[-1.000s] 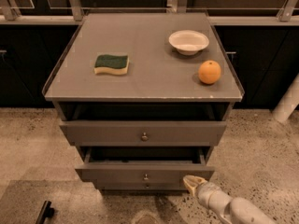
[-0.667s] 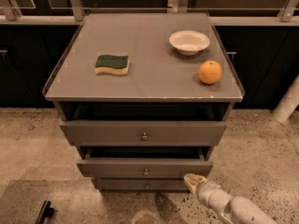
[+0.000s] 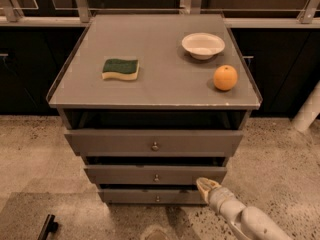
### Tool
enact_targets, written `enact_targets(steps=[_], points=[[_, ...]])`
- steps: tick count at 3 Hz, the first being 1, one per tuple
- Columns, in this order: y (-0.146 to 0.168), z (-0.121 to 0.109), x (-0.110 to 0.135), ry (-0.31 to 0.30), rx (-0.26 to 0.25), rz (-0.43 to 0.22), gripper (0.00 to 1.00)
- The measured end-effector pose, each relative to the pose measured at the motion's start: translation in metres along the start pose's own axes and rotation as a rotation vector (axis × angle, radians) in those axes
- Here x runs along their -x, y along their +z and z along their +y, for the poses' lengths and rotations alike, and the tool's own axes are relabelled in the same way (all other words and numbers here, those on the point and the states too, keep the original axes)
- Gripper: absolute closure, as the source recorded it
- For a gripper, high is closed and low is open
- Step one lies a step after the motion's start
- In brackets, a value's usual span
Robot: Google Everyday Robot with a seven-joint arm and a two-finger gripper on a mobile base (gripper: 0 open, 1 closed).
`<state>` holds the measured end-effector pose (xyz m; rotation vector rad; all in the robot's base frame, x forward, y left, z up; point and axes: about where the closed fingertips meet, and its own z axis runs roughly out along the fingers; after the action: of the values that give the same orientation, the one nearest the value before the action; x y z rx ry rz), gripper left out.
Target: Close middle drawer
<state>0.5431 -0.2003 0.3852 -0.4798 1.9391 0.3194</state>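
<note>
The middle drawer is a grey flat front with a small round knob. It sits between the taller top drawer and the slim bottom drawer, and stands out only a little, with a dark gap above it. My gripper comes in from the lower right. Its pale tip is against the lower right corner of the middle drawer's front. The fingers look pressed together and hold nothing.
On the cabinet top lie a green and yellow sponge, a white bowl and an orange. The top drawer is also pulled out. Dark cabinets stand behind. A white post is at the right, above a speckled floor.
The middle drawer has slid inward towards the cabinet. My gripper has moved up and forward with it, staying at the front's right corner.
</note>
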Motion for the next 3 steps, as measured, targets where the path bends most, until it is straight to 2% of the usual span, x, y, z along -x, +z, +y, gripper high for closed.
enact_targets(steps=[1,2,3], points=[[0.016,-0.015,0.013,0.002,-0.017,-0.037,1.0],[0.015,-0.013,0.013,0.005,-0.016,-0.04,1.0],[-0.049,-0.005,-0.011,0.051,0.025,0.009,1.0]])
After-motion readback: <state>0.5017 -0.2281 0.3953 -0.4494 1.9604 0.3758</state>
